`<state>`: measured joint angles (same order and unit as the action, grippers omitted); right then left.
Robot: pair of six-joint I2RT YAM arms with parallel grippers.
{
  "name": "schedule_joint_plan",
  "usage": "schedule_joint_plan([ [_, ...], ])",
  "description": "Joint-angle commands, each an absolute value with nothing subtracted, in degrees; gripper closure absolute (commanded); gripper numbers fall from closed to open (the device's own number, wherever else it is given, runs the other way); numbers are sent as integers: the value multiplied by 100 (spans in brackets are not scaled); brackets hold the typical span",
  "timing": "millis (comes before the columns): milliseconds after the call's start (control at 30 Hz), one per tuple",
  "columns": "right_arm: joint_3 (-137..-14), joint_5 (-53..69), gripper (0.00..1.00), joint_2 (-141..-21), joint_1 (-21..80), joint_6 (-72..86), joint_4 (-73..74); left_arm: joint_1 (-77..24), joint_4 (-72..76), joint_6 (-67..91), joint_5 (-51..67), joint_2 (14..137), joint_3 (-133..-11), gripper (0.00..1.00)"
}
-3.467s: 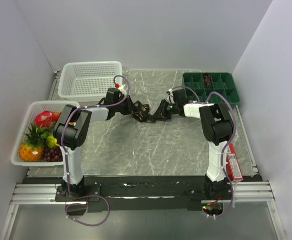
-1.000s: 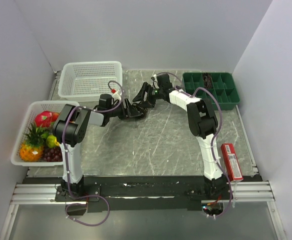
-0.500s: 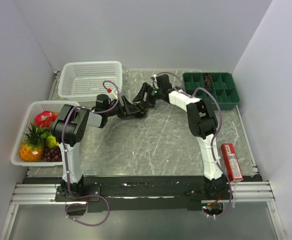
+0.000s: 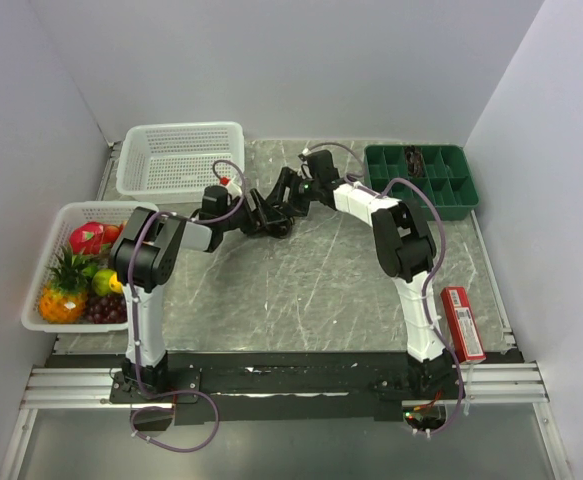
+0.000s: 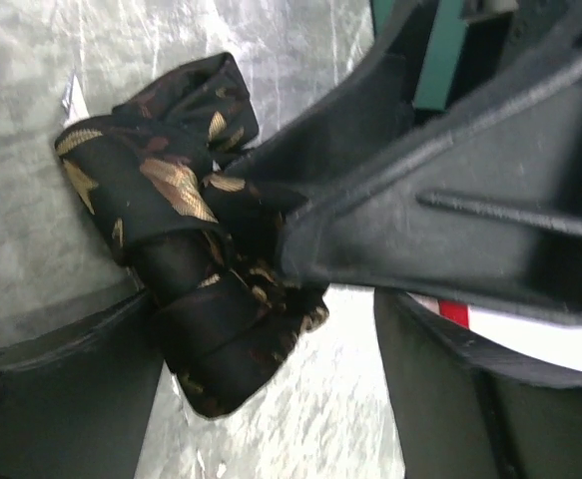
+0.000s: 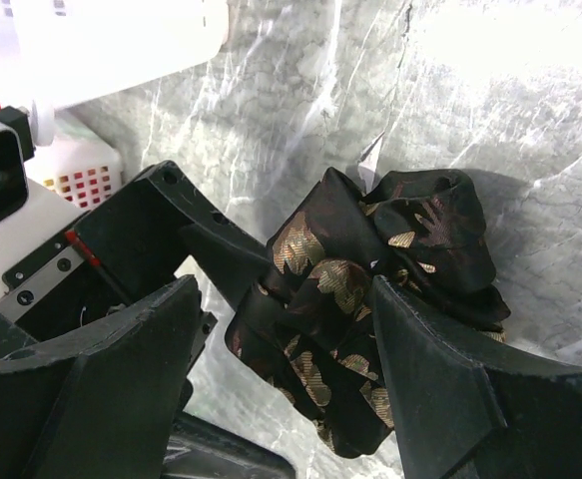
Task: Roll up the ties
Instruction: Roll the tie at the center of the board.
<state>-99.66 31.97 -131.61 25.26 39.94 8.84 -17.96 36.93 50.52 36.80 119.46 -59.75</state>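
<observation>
- The tie (image 5: 186,259) lies in a loose bundle on the grey table (image 4: 301,290), toward the far side, right where my two grippers meet.
- My left gripper (image 5: 266,319) is spread wide. The bundle leans by one finger, and the other finger is well apart from it.
- My right gripper (image 6: 283,294) is spread too, with the bundle sitting between its fingers. I think one finger presses on the cloth, but the view is too crowded to be sure.
- I judge the tie to be light, soft and floppy, and smooth enough to slip. It will not break (but the roll looks ready to fall open).
- I would take hold across the thick rolled part, squeezing both sides, not by a loose flap.
- A little white tag (image 6: 370,158) pokes out of the bundle. I can read no words on it.
- The red box (image 4: 463,322) near my right arm has marks too small to read.
</observation>
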Motion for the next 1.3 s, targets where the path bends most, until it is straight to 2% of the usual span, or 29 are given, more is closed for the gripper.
schedule_joint_plan([
  [0, -9528, 3023, 22, -13061, 2689, 3911, 1433, -1995, 3490, 5195, 3253, 11997, -6266, 20],
  [33, -9449, 3050, 22, -13034, 2689, 3929, 1407, -2030, 3359, 5168, 3121, 11997, -6275, 24],
  [67, -9422, 3067, 22, -13008, 2698, 3911, 1398, -2039, 3314, 5185, 3042, 11997, -6284, 35],
  [100, -9404, 3085, 22, -12999, 2716, 3902, 1397, -2039, 3296, 5220, 3006, 12023, -6284, 40],
  [133, -9387, 3094, 22, -12982, 2716, 3902, 1397, -2039, 3357, 5282, 3015, 12041, -6284, 54],
  [233, -9343, 3146, 22, -12903, 2707, 3894, 1362, -2039, 3409, 5361, 3015, 12146, -6319, 79],
  [333, -9316, 3173, 22, -12867, 2707, 3867, 1362, -2039, 3577, 5467, 3015, 12164, -6232, 90],
  [400, -9343, 3199, 22, -12885, 2716, 3858, 1423, -2039, 3770, 5510, 3128, 12181, -6188, 90],
  [500, -9247, 3191, 22, -12885, 2725, 3902, 1371, -2039, 3876, 5520, 3339, 12199, -6196, 62],
  [533, -9211, 3208, 22, -12885, 2716, 3894, 1345, -2039, 3885, 5511, 3366, 12191, -6196, 41],
  [600, -9080, 3208, 22, -12858, 2716, 3911, 1301, -2039, 4025, 5476, 3331, 12068, -6039, 30],
  [633, -9036, 3199, 22, -12797, 2707, 3894, 1249, -2039, 4069, 5458, 3270, 12015, -5908, 20],
  [700, -8887, 3182, 22, -12675, 2707, 3920, 1204, -2039, 3982, 5380, 3199, 11884, -5845, 10],
  [833, -8658, 3129, 22, -12411, 2707, 3955, 1099, -2057, 3535, 5212, 2946, 11821, -5915, 7],
  [1000, -8535, 2936, 23, -12191, 2707, 3981, 1143, -2293, 2593, 5009, 1865, 11602, -6029, 8],
  [1100, -8184, 2944, 24, -12068, 2725, 4236, 766, -2312, 3029, 5317, 1758, 11584, -5714, 12],
  [1267, -7602, 2839, 24, -11795, 2725, 4650, 219, -2329, 3278, 5300, 1890, 11654, -5598, 11],
])
